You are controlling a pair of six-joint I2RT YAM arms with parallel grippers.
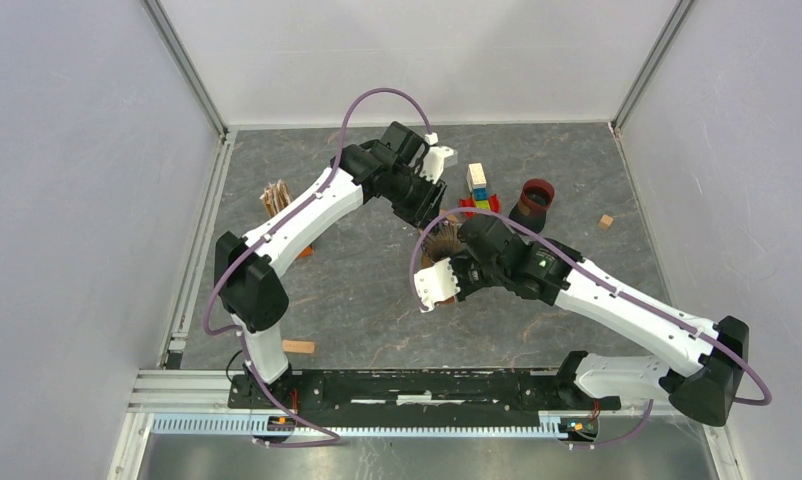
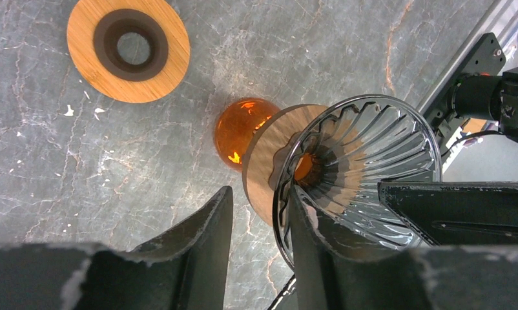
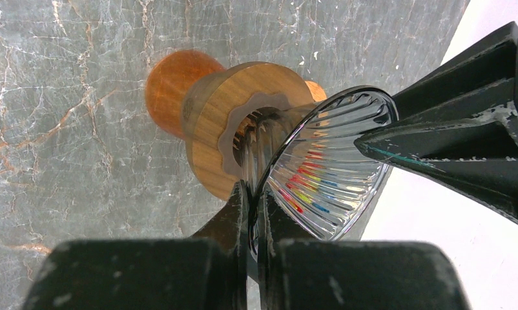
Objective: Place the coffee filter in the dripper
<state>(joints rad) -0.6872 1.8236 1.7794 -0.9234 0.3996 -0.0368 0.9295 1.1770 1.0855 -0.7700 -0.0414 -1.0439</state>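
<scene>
Top external view, left edge of the worktop [image 1: 377, 310]: a brown pleated filter stack [image 1: 274, 197] stands here. It is probably the coffee filters, though too small to be sure, and it is well apart from the dripper [image 1: 443, 240].
Left claw [image 2: 261, 194]: partly open over the middle of the worktop, with one finger outside the dripper's rim and one inside. No clamping shows.
Dripper: ribbed glass with a wooden collar and an amber glass vessel beneath, standing upright. The cone is bare inside.
Right claw [image 3: 251, 194]: pinched closed on the glass rim, holding the dripper steady.
Done so far: judging by this, only the dripper is in hand.
Left to do: pick a filter from the stack, bring it over and seat it in the cone, which is nearly the whole task.
Counts: two claws, one dripper, one filter stack, one wooden disc [image 2: 128, 48], one pile of coloured blocks [image 1: 478, 187], one dark red cup [image 1: 535, 200], two small wooden blocks [image 1: 298, 347].
</scene>
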